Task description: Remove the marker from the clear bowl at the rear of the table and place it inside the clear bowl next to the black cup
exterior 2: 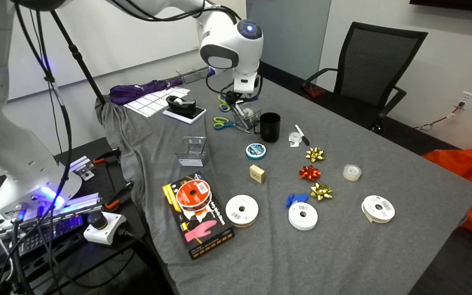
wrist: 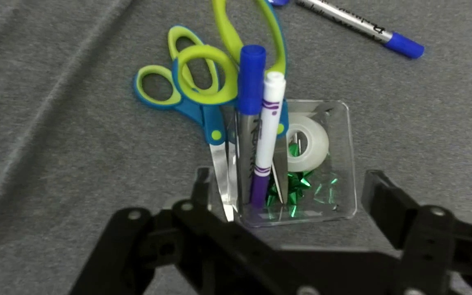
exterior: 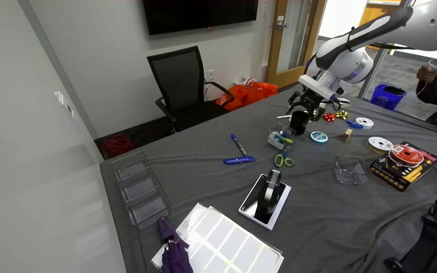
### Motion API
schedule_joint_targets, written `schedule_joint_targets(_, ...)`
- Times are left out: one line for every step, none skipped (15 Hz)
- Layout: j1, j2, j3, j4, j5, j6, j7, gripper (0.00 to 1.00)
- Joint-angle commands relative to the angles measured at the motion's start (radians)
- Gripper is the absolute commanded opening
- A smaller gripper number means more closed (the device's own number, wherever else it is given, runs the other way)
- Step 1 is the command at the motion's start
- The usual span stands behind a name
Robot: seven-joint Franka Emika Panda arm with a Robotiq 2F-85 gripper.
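The pincer [wrist: 289,184] is spread wide either side of a clear bin [wrist: 346,164] mid-frame in the wrist view. The bin holds one blue-capped marker [wrist: 252,82], one white-and-purple marker [wrist: 272,119], one pair of scissors [wrist: 284,119], one green bow [wrist: 297,186] distinct only here, one tape roll [wrist: 319,143]. In both exterior views one black mug [exterior 2: 270,128] stands just right of the bin.

arm [exterior 2: 221,37] is showing rounded white shells — dark grey patches [exterior 2: 219,50] are covering joints | dark cap [exterior 2: 249,34] is glowing blue | black cables [exterior 2: 69,127] are looping | white base [exterior 2: 35,184] is shining blue | tool [wrist: 287,184] is showing black links — pale screw heads [wrist: 187,206] are dotting them
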Motion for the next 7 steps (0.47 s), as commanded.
schedule_joint_targets(0.011, -0.152, -0.026, -0.192, -0.027, 0.064, -0.074, 1.00)
schedule_joint_targets(0.016, -0.176, -0.036, -0.224, -0.043, 0.073, -0.081, 1.00)
schedule_joint_targets(0.017, -0.198, -0.042, -0.253, -0.059, 0.079, -0.090, 1.00)
schedule_joint_targets(0.019, -0.221, -0.048, -0.285, -0.082, 0.081, -0.096, 1.00)
schedule_joint_targets(0.017, -0.245, -0.052, -0.321, -0.104, 0.079, -0.111, 1.00)
schedule_joint_targets(0.015, -0.265, -0.055, -0.349, -0.129, 0.077, -0.118, 1.00)
schedule_joint_targets(0.010, -0.288, -0.056, -0.384, -0.149, 0.067, -0.134, 1.00)
